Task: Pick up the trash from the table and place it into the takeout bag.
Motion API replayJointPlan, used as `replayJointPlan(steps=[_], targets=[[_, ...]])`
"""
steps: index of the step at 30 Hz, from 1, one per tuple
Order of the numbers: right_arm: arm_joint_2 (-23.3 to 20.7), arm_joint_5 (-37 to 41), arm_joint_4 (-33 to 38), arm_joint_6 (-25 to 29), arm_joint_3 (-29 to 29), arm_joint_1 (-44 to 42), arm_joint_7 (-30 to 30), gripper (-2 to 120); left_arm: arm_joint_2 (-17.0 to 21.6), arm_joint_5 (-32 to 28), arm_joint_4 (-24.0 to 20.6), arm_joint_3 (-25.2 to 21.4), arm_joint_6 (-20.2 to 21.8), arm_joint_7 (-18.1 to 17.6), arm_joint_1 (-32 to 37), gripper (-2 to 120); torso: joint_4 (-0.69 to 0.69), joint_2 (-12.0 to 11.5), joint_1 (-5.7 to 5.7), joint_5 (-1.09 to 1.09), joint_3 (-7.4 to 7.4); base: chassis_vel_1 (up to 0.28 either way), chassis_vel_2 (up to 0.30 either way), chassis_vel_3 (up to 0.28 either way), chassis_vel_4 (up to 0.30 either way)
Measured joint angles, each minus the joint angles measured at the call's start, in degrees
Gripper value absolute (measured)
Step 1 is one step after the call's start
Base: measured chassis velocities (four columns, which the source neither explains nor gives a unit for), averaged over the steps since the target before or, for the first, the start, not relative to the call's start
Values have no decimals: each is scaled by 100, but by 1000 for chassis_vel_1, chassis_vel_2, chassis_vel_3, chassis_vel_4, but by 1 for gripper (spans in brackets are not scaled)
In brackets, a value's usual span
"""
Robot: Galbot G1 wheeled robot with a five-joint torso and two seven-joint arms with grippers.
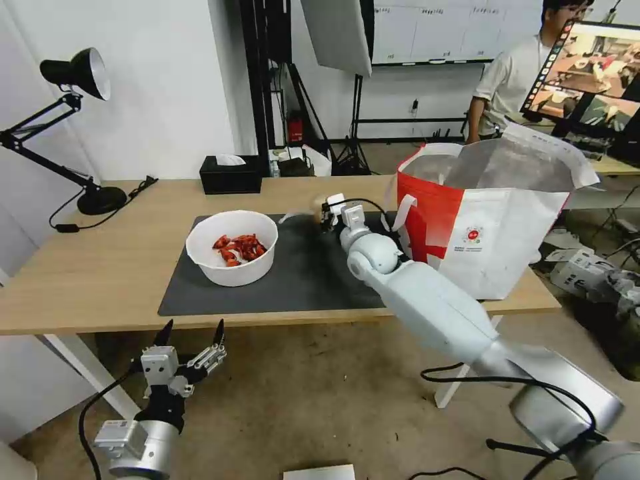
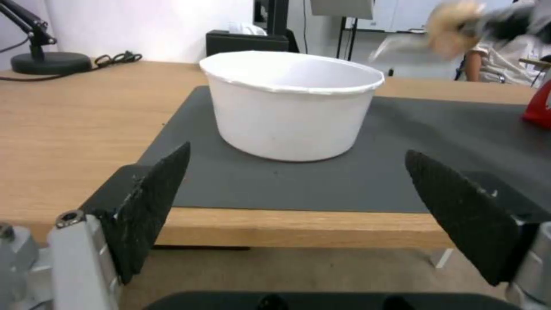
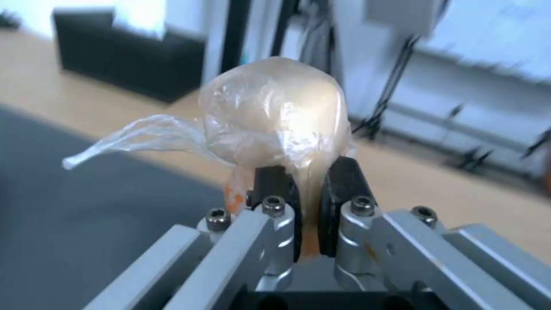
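head view: right end effector (image 1: 325,215) pinches wrapped lump (image 1: 308,215), seemingly above mat (image 1: 300,280).

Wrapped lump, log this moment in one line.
right gripper shut on wrapped lump above mat | left gripper open, in front of table edge | bowl on mat

Lump (image 3: 275,116) in glossy, crinkled clear film; rough black pads (image 2: 155,206) on brushed metal fingers; matt dark mat (image 1: 313,280) on pale wood table (image 1: 100,267); smooth white bowl (image 2: 290,107); foil-lined bag (image 1: 493,220).
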Motion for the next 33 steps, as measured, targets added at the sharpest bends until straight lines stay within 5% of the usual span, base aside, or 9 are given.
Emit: replayJointPlan(steps=[15, 33], targets=[[-1222, -202, 2156, 20, 642, -278, 1054, 5, -27, 52, 11, 29, 1, -2, 25, 100, 0, 0, 0, 0, 0, 0, 0, 0, 0], [-2327, 734, 2752, -835, 1898, -894, 1479, 3, -53, 114, 17, 93, 5, -3, 21, 100, -1, 0, 0, 0, 0, 0, 0, 0, 0]])
